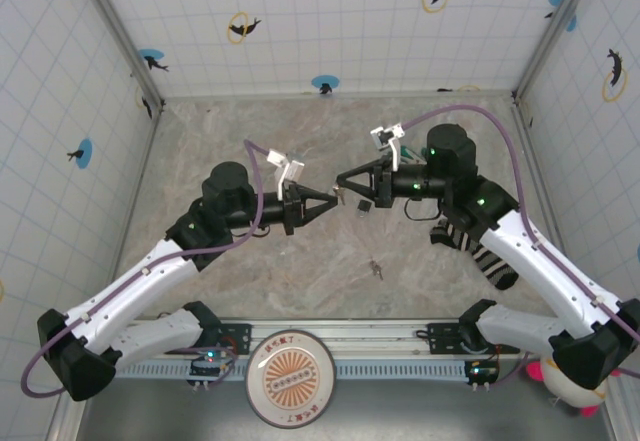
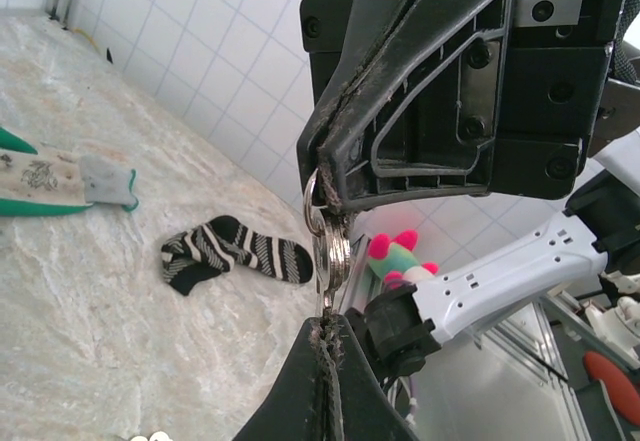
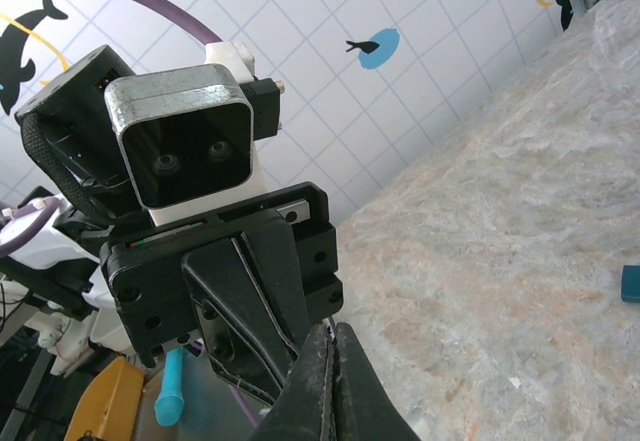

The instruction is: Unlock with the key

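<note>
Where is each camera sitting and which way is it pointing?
Top: above and behind the arms, looking down at the table; both arms show, left claw and right claw nearly tip to tip.
Left wrist: on the left arm, looking along its claw, shut on the key, at the right claw pinching the ring, sock beyond.
Right wrist: on the right arm, looking past its shut claw at the left claw and wall.
Shared: sock, in top and left wrist.

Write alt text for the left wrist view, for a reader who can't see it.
A small silvery key on its ring is stretched between two shut black grippers: the right gripper pinches its upper end, the left gripper its lower tip. Behind them a black-and-white striped sock lies on the marbled table, with a tiled wall beyond.
</note>
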Robot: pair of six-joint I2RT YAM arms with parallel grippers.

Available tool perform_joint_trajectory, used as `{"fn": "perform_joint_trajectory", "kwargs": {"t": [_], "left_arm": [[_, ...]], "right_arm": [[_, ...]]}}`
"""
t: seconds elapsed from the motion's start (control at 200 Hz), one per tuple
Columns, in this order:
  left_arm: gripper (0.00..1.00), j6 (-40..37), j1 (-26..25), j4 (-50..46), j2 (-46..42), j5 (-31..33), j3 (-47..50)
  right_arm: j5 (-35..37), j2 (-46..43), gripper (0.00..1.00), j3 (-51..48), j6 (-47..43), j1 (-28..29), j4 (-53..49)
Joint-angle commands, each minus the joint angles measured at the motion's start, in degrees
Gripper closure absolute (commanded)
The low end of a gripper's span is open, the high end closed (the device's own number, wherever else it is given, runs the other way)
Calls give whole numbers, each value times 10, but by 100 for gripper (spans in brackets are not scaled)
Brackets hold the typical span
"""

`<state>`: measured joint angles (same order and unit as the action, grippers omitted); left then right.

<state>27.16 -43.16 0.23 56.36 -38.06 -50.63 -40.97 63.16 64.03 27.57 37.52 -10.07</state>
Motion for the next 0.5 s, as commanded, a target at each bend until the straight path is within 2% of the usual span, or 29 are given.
{"fn": "perform_joint_trajectory", "kwargs": {"t": [0.0, 0.095, 0.215, 0.305, 0.495], "left_arm": [[100, -20, -2, -40, 0, 32, -16], [100, -45, -2, -106, 16, 70, -49], [100, -75, -2, -190, 52, 107, -95], [100, -101, -2, -247, 80, 136, -125], [100, -152, -2, -362, 142, 163, -190]], "right_arm": [[-1, -21, 100, -17, -7, -8, 18], [26, -26, 100, -34, -28, -10, 9], [65, -38, 79, -73, -28, -10, 35], [105, -43, 70, -91, -27, -11, 35], [143, -52, 65, -120, -34, -17, 39]]}}
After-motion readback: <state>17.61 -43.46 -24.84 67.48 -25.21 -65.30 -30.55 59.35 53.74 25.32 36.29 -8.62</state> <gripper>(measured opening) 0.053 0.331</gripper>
